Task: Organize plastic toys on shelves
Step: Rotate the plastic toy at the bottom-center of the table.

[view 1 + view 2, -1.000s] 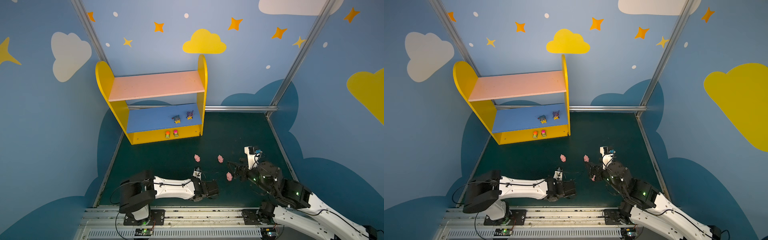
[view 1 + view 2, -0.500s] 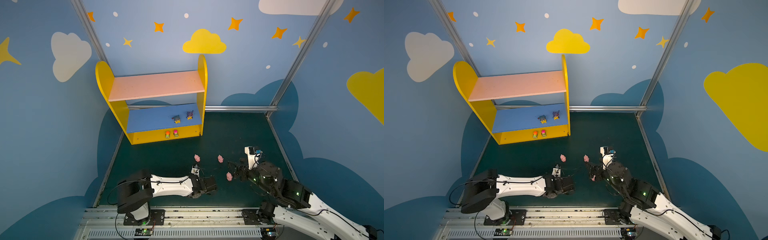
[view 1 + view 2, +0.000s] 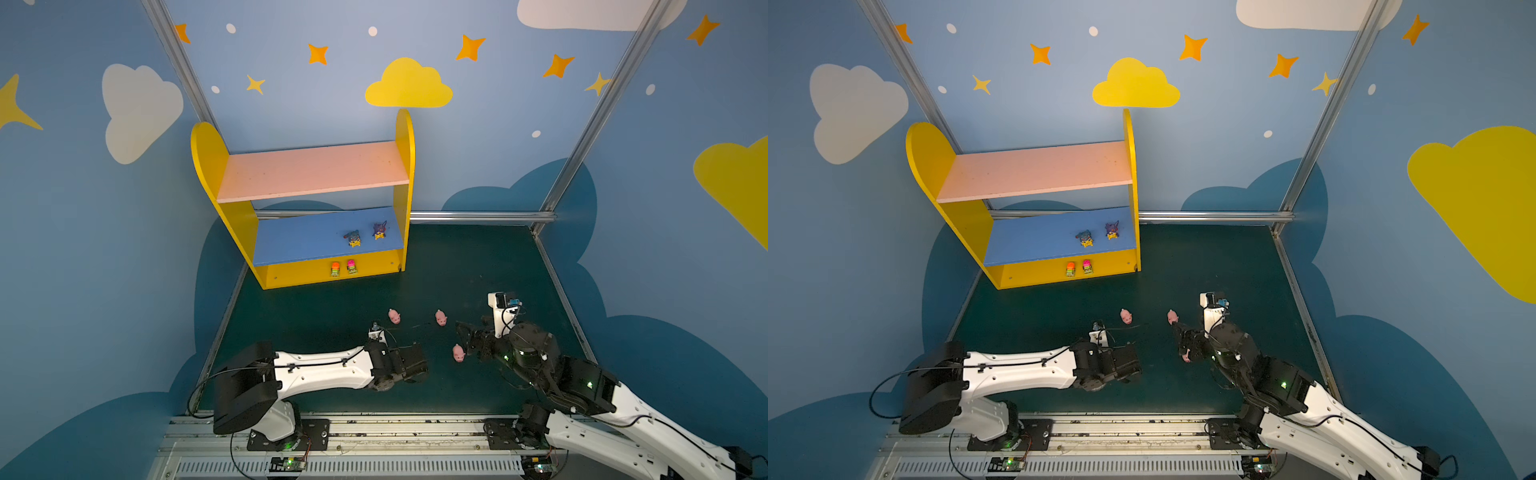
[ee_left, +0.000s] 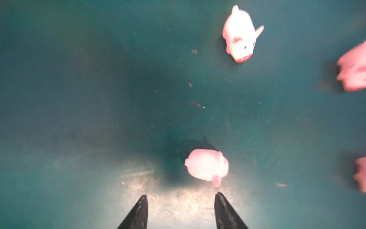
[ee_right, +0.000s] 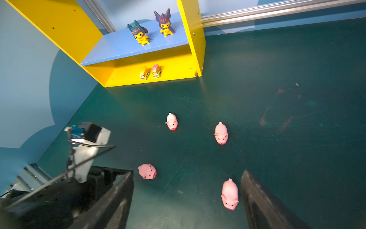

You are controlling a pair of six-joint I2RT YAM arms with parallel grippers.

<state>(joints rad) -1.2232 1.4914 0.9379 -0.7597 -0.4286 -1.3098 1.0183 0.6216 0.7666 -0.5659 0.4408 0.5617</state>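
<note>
Several pink pigs lie on the dark green floor. One pig [image 4: 207, 166] stands just past the tips of my left gripper [image 4: 181, 198], which is open with nothing between its fingers. Another pig [image 5: 229, 194] stands between the wide-open fingers of my right gripper [image 5: 187, 172], close to one finger [image 5: 257, 198] and not gripped. Two more pigs [image 3: 394, 316] [image 3: 441, 318] stand farther toward the shelves [image 3: 405, 166]. On the blue board [image 3: 299, 241] stand two yellow figures [image 3: 353, 237] [image 3: 380, 230]. On the yellow base [image 3: 291, 276] sit two green cars [image 3: 335, 269] [image 3: 351, 266]. The pink board [image 3: 311, 170] is bare.
Blue walls with metal posts [image 3: 582, 137] close in the floor on three sides. A metal rail [image 3: 478, 216] runs along the back edge. The arms' mounting rail [image 3: 374, 432] lies at the front. The left arm's wrist camera [image 5: 87, 134] rises close beside my right gripper.
My left gripper has gone from shut to open, and its arm has shifted slightly toward the shelves. The right arm and the pigs in the top views have not moved.
</note>
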